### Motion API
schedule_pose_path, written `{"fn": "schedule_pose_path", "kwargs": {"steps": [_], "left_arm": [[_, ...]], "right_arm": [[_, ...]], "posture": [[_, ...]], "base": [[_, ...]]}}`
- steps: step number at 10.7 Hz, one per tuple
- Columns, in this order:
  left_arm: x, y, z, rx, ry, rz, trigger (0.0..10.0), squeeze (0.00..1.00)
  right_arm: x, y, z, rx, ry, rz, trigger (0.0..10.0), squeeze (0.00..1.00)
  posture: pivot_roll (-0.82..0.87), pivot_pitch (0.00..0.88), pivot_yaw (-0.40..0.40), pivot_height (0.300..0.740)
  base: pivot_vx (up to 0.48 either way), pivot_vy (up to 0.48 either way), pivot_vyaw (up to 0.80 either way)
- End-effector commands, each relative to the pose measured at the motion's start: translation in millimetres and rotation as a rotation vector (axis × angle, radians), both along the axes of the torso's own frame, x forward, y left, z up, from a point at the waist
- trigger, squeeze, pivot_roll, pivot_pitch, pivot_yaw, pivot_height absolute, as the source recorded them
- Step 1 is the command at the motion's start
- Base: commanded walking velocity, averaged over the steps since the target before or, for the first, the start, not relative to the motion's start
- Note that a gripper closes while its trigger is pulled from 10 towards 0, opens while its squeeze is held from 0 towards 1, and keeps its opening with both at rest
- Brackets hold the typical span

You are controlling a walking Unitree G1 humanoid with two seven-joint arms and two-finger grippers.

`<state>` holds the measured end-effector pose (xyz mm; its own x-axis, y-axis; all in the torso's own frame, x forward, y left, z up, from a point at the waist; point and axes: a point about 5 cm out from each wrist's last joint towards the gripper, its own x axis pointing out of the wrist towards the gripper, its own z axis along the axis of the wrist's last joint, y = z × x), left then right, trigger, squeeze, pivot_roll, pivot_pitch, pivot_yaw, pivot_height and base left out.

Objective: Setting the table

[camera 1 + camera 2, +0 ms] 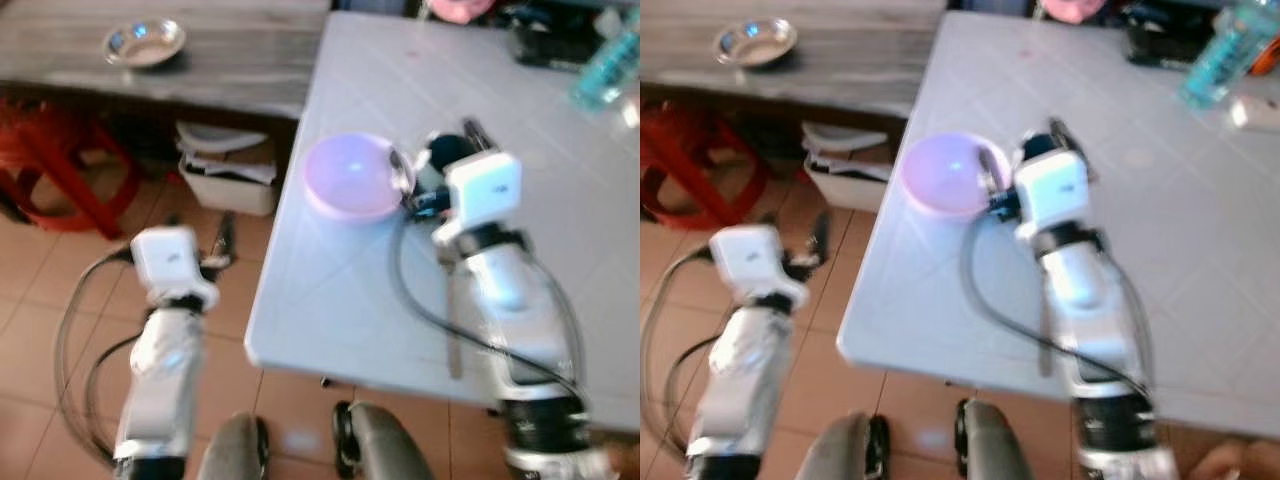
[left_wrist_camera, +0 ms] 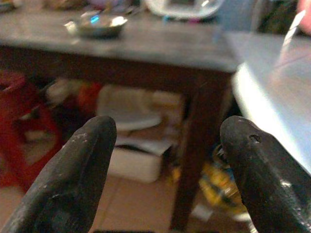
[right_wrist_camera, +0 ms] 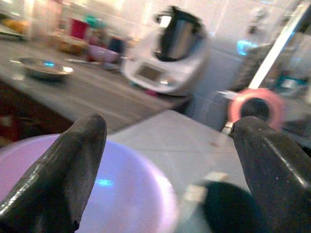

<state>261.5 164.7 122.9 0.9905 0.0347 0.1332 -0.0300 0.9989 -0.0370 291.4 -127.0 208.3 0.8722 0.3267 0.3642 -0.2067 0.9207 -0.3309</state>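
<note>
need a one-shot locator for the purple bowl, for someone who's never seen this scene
Start at the pale tiled table on the robot's right, and go to its near left edge beside the dark wooden bench. The purple bowl sits there, just ahead of the open right tool. It is pastel plastic and larger than the small metal bowl on the bench.

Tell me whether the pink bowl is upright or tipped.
Upright: the pink bowl sits flat on the white table, its hollow facing up, beside the right gripper.
</note>
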Motion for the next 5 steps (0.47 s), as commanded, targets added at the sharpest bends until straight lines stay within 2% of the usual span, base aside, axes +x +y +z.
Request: {"fn": "schedule_pose_path", "kwargs": {"steps": [1, 2, 4, 5], "left_arm": [[-2.5, 2.5, -1, -0.004, 0.002, 0.016, 10.0, 0.00], [-2.5, 3.8, -1, -0.002, 0.002, 0.022, 10.0, 0.00], [-1.6, 6.3, -1, 0.007, 0.014, 0.022, 10.0, 0.00], [-2.0, 6.9, -3, 0.009, 0.025, 0.018, 10.0, 0.00]], "right_arm": [[-1.6, -2.9, 0, -0.014, -0.008, -0.007, 10.0, 0.00], [-1.5, -0.3, 0, -0.015, -0.019, 0.008, 10.0, 1.00], [-0.1, 11.6, 3, -0.021, -0.009, 0.100, 10.0, 1.00], [0.5, 20.1, 2, -0.025, 0.038, 0.174, 10.0, 0.69]], "posture": [[-0.05, 0.202, 0.007, 0.740], [-0.05, 0.201, 0.010, 0.740], [-0.04, 0.204, 0.016, 0.740], [-0.04, 0.204, 0.017, 0.740]], "base": [[0.000, 0.000, 0.00], [0.000, 0.000, 0.00], [0.000, 0.000, 0.00], [0.000, 0.000, 0.00]]}}
